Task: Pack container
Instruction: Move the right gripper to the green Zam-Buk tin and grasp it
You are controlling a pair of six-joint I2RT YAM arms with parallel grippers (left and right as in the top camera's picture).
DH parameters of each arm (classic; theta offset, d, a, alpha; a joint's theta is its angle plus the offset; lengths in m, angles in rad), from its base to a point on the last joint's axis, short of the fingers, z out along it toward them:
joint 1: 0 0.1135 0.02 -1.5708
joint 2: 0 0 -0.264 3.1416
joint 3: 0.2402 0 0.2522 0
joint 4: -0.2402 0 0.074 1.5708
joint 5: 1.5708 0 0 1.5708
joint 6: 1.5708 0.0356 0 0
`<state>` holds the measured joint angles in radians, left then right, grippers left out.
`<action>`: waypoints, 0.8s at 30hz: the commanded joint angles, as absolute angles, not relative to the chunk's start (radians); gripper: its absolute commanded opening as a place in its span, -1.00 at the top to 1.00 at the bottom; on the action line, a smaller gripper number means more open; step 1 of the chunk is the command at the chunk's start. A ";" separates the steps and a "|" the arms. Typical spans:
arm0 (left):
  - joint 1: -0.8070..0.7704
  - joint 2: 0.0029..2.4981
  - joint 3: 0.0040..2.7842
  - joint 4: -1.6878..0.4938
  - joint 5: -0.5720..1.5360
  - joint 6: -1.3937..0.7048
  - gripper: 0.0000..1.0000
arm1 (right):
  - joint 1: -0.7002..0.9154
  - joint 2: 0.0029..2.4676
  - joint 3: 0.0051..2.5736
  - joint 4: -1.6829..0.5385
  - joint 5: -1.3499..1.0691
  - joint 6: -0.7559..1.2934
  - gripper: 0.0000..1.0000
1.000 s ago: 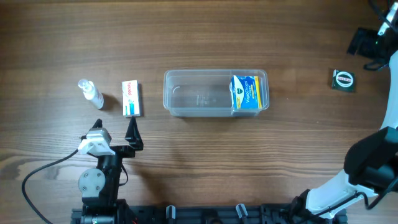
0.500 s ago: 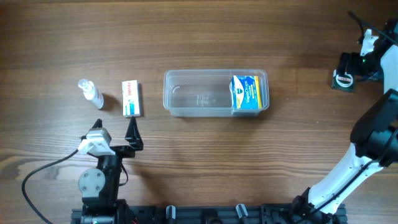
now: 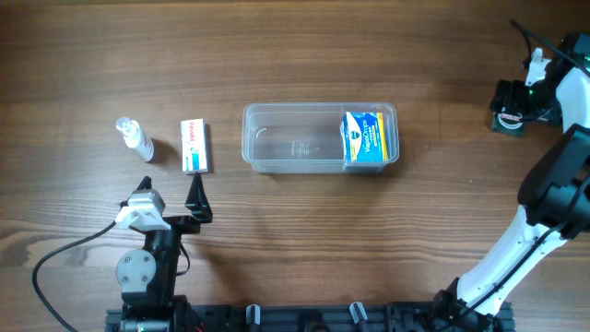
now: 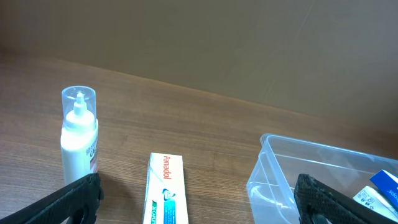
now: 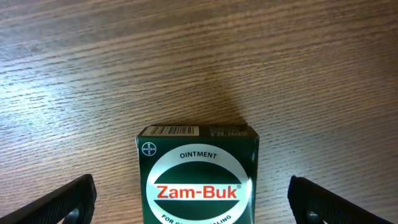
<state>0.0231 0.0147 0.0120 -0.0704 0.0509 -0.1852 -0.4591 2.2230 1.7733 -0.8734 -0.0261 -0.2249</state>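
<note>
The clear plastic container (image 3: 304, 138) lies mid-table with a blue and yellow box (image 3: 364, 136) in its right end; its left corner shows in the left wrist view (image 4: 273, 180). A white Panadol box (image 3: 194, 146) (image 4: 166, 190) and a small clear-capped bottle (image 3: 134, 136) (image 4: 79, 140) lie to the left. My left gripper (image 3: 196, 195) (image 4: 196, 202) is open, just short of the Panadol box. A dark green Zam-Buk box (image 3: 510, 120) (image 5: 198, 177) lies at the far right. My right gripper (image 3: 518, 103) (image 5: 196, 199) is open, its fingers either side of the Zam-Buk box.
The table is brown wood. A black cable (image 3: 69, 254) runs from the left arm's base toward the front left. The right arm (image 3: 544, 231) rises from the front right and arches over the table's right edge.
My right gripper has swung in from the far right corner and down over the Zam-Buk box. The left arm and all objects have not moved.
</note>
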 commanded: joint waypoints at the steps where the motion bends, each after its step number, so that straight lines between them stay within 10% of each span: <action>1: 0.031 0.007 0.006 -0.072 0.059 -0.191 -0.99 | -0.454 2.267 1.768 -0.874 -0.046 -0.207 -0.99; 14: 0.031 0.007 0.006 -0.072 0.059 -0.191 -0.99 | -0.454 2.299 1.768 -0.876 -0.046 -0.206 -0.97; 24: 0.031 0.007 0.006 -0.072 0.059 -0.191 -1.00 | -0.453 2.299 1.768 -0.879 -0.046 -0.180 -0.46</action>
